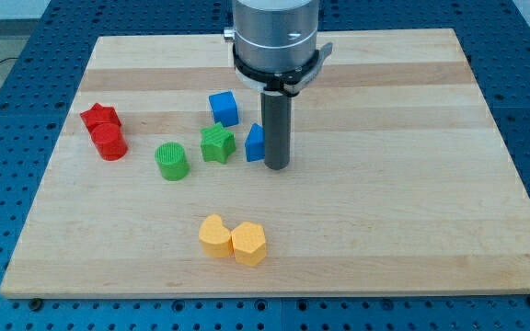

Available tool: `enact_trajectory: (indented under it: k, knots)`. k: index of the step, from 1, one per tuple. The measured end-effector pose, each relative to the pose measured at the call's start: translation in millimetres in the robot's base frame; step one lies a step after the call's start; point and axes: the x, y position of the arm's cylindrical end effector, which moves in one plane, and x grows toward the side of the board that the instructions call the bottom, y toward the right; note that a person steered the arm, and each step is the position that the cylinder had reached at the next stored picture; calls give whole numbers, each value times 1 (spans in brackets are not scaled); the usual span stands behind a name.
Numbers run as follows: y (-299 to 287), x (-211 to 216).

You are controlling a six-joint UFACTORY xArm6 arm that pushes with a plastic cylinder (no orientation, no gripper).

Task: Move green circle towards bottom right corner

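A: One big wooden board fills most of the view. It is pale, made of long planks with soft grain lines, and it lies on a blue table full of small holes. Its corners look complete, only the blue table is cut by the edges.

B: And the arm?

A: A grey metal cylinder comes down from the view's top and is cut off there. Under it stands the dark straight rod. It has no jaws at all, so nothing spreads or pinches. My tip rests at the board, touching or just beside the right side of a blue block. The rod hides part of this block, but its peaked top shows a triangular shape.

B: Where is the green circle?

A: The green circle is a ribbed round block at the left of centre, apart from my tip. Between them stands the green star, just beside the hidden blue block. A blue cube is above the star.

B: Others?

A: Two red blocks touch at the view's left: a red star and a red cylinder. Near the bottom, a yellow crescent-like block touches a yellow hexagon-like block; their exact shapes are hard to read.
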Motion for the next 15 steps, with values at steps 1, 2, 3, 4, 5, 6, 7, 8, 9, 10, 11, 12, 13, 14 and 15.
enact_trajectory:
  k: [1,2,3,4,5,6,7,8,9,10,11,12,13,14,15]
  knots:
    - [2,0]
    - [4,0]
    - [4,1]
    - [4,1]
    - [4,13]
    - [-6,39]
    - [-39,52]
    - [-88,55]
    - [-150,55]
    - [-203,55]
    - [-232,40]
    - [-237,30]
    - [-230,18]
    - [-204,-2]
    - [-154,-11]
